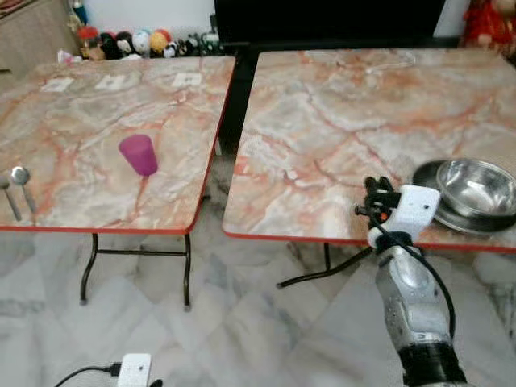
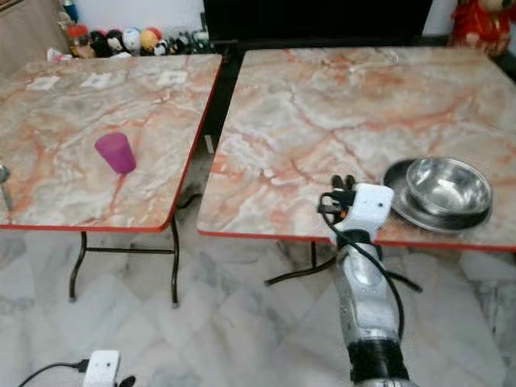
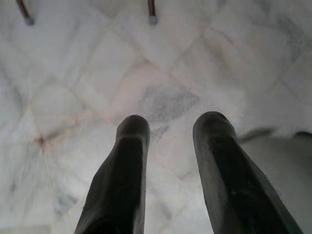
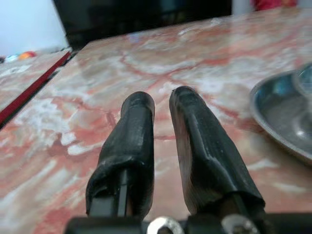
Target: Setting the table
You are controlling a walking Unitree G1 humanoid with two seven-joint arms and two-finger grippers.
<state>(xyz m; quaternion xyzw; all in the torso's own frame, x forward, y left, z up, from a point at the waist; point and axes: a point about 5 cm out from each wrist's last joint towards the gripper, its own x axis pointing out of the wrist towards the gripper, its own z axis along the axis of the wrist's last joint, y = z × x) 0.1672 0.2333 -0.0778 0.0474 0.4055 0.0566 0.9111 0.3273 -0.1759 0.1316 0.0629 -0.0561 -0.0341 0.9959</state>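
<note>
My right gripper (image 1: 375, 190) hovers over the front edge of the right marble table (image 1: 322, 129), its fingers (image 4: 138, 126) nearly together with nothing between them. Just to its right a steel bowl (image 1: 477, 186) sits in a steel plate (image 1: 425, 172), whose rim (image 4: 273, 112) shows in the right wrist view. A purple cup (image 1: 139, 155) stands upright on the left table (image 1: 81, 121). Two spoons (image 1: 16, 190) lie at that table's front left. My left gripper (image 3: 171, 122) hangs low over the marble floor, fingers apart and empty.
A narrow gap separates the two tables, each with a red edge and black folding legs (image 1: 185, 274). Three white cards (image 1: 113, 81) lie at the back of the left table. Toys (image 1: 133, 42) line the far wall beside a dark cabinet (image 1: 322, 20).
</note>
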